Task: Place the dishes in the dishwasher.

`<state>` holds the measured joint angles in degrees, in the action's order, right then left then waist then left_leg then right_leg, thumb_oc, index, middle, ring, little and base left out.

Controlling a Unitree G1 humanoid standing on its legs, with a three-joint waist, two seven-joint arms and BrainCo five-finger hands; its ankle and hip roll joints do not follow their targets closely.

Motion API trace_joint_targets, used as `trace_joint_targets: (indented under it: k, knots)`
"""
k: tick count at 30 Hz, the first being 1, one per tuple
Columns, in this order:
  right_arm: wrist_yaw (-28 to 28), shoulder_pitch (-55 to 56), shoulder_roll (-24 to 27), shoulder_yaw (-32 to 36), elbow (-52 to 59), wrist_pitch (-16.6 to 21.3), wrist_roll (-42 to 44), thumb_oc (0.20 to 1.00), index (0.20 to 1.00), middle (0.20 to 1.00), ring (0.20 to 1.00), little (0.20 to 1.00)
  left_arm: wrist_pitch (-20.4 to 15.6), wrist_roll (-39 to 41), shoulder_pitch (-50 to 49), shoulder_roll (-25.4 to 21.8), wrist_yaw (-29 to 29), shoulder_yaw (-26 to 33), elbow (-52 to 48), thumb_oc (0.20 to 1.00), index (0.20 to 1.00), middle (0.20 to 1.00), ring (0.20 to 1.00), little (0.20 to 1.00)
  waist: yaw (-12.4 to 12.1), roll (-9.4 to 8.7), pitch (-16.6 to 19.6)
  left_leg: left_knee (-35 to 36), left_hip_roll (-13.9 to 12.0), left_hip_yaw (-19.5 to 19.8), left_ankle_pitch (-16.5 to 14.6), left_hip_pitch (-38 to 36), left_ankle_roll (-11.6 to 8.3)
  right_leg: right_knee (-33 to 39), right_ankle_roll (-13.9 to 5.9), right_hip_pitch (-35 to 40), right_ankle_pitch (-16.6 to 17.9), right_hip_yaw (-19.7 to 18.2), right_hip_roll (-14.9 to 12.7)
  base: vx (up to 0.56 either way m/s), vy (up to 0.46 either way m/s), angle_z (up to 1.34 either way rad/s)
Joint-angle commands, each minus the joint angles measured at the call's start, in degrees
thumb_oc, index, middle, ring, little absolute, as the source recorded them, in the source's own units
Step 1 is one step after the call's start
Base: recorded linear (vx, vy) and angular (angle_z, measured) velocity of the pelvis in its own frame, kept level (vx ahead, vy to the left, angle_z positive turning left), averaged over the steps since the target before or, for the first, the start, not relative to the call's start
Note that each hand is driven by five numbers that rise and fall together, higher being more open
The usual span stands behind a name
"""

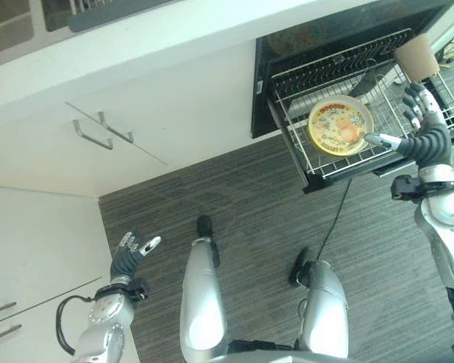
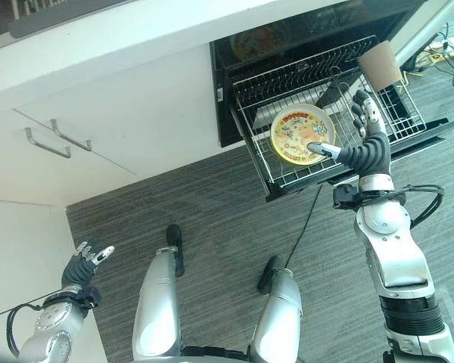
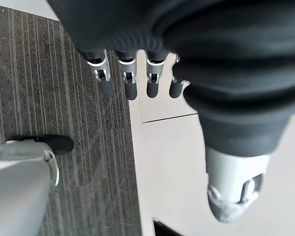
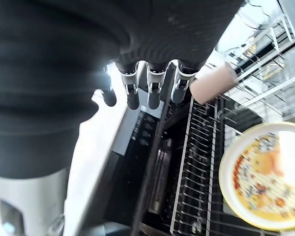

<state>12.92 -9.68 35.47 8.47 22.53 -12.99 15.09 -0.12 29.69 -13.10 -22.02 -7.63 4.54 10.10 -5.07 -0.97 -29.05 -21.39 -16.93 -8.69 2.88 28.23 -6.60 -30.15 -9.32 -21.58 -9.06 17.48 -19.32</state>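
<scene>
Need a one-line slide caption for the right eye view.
Open right robot hand beside a yellow plate lying in the pulled-out dishwasher rack, brown cup behind.

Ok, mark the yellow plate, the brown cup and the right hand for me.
yellow plate [image 2: 301, 133], right eye view, on the middle of its patterned face.
brown cup [image 1: 418, 56], left eye view, on its side wall.
right hand [image 2: 365, 151], right eye view, on the dark ribbed cover at the palm.

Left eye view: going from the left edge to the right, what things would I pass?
The cupboard handles → the robot's left hand, low by the white cupboards → the pulled-out dishwasher rack → the yellow patterned plate lying in it → the right hand, open above the rack.
</scene>
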Motion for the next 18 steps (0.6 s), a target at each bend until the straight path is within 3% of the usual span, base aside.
trace_joint_targets:
  k: [1,5,6,7,8,9,10,11,12,13,15,18]
  knots:
    - [-0.5,-0.8,0.2,5.1,2.0,7.8,5.6,1.0,1.0,1.0,1.0,1.0,1.4,-6.4,-1.1,-4.3,-5.4,-1.3,-2.1,1.0,1.0,1.0,1.0,1.0,1.5,-1.78,3.8,3.0,-2.8,-3.1,-3.2,-8.5,-3.36,7.2,-2.17,4.0,3.4,-2.3,-0.7,0.07,0.014,-0.08]
    - [0.2,-0.5,2.0,7.4,2.1,9.6,7.5,1.0,1.0,1.0,1.0,1.0,6.8,-8.9,4.5,-4.5,-7.5,-2.9,4.6,1.0,1.0,1.0,1.0,1.0,4.1,-2.2,7.2,9.2,-2.8,-5.7,-1.7,-14.8,-4.04,14.5,-2.21,9.3,5.6,-2.0,1.5,0.03,0.057,-0.19]
    - [-0.5,-0.2,2.4,7.9,1.2,10.4,6.8,0.689,0.689,0.689,0.689,0.689,7.5,-9.3,5.9,-4.5,-7.1,-3.4,7.2,1.0,1.0,1.0,1.0,1.0,4.6,-2.0,8.0,11.2,-2.5,-6.3,-0.9,-16.7,-3.99,16.6,-2.29,10.9,6.6,-2.1,2.0,0.05,0.109,-0.37]
    - [-1.0,0.2,3.0,8.0,0.2,11.3,6.6,0.576,0.576,0.576,0.576,0.576,7.5,-9.2,7.0,-4.1,-6.9,-3.8,9.7,1.0,1.0,1.0,1.0,1.0,5.2,-1.78,9.1,13.1,-2.1,-7.1,-0.4,-18.6,-4.0,18.7,-2.43,12.5,7.4,-1.9,2.2,0.03,0.115,-0.32]
    - [-0.9,0.8,3.4,8.5,-1.0,12.7,5.1,0.2,0.2,0.2,0.2,0.2,8.9,-8.4,8.4,-3.4,-7.5,-4.2,11.7,1.0,1.0,1.0,1.0,1.0,5.8,-1.4,10.6,15.0,-1.8,-7.9,0.3,-20.5,-4.04,20.5,-2.32,14.2,8.1,-1.5,2.5,0.05,0.016,-0.29]
    - [0.4,1.7,3.0,8.5,-3.3,17.3,1.1,0.2,0.2,0.2,0.2,0.2,0.7,-10.0,7.1,-1.3,-6.7,-5.9,20.0,1.0,1.0,1.0,1.0,1.0,5.3,-1.65,12.0,17.0,-1.5,-8.4,0.6,-22.8,-4.01,22.6,-2.46,16.4,8.7,-0.3,2.7,0.02,-0.05,-0.25]
    - [0.9,2.3,2.5,8.6,-5.0,20.9,-1.1,0.2,0.2,0.2,0.2,0.2,-4.2,-11.6,6.3,0.3,-6.8,-6.7,24.1,1.0,1.0,1.0,1.0,1.0,5.0,-1.83,12.5,17.6,-1.5,-8.5,0.9,-23.2,-3.86,23.2,-2.38,16.7,9.3,0.1,2.8,0.0,-0.241,-0.17]
    - [1.5,4.0,1.7,9.1,-9.3,27.5,-8.1,0.2,0.2,0.2,0.2,0.2,-12.3,-16.1,5.1,4.0,-7.1,-6.7,31.5,1.0,1.0,1.0,1.0,1.0,4.7,-2.48,13.8,19.1,-1.3,-9.0,1.1,-25.1,-3.76,24.9,-2.4,18.7,10.0,1.1,3.1,-0.01,-0.284,-0.13]
    - [4.2,5.7,1.9,10.8,-11.7,21.8,-2.8,0.2,0.2,0.2,0.2,0.2,-13.4,-18.8,4.7,5.4,-7.9,-5.9,33.3,1.0,1.0,1.0,1.0,1.0,4.9,-2.82,14.7,20.3,-1.2,-9.8,1.0,-27.1,-3.68,26.3,-2.39,20.8,10.3,1.8,3.4,0.01,-0.307,0.01]
    - [2.4,6.9,0.7,12.3,-14.7,20.7,1.8,0.2,0.2,0.2,0.2,0.2,-13.3,-19.3,4.4,5.6,-7.8,-5.0,33.8,1.0,1.0,1.0,1.0,1.0,5.1,-2.84,15.3,20.7,-1.0,-10.0,1.2,-27.9,-3.5,27.0,-2.2,21.6,10.7,1.9,3.5,0.03,-0.185,0.06]
    - [-2.0,9.2,-1.7,13.6,-18.1,21.1,4.9,0.2,0.2,0.2,0.2,0.2,-12.6,-19.2,3.8,4.8,-6.0,-2.6,35.6,1.0,1.0,1.0,1.0,1.0,6.0,-2.22,16.5,21.9,-0.6,-10.9,1.1,-30.7,-3.23,28.0,-1.89,23.7,10.9,2.1,3.5,0.09,-0.107,-0.02]
    - [-1.3,9.0,-5.5,13.1,-31.7,20.6,13.0,0.2,0.2,0.2,0.2,0.2,-11.4,-21.2,3.1,3.8,-4.3,-0.8,41.0,1.0,1.0,1.0,1.0,1.0,5.6,-0.49,17.3,20.5,0.3,-9.6,-0.3,-32.7,-3.05,27.1,-1.09,26.2,9.5,2.6,3.8,0.19,-0.175,-0.23]
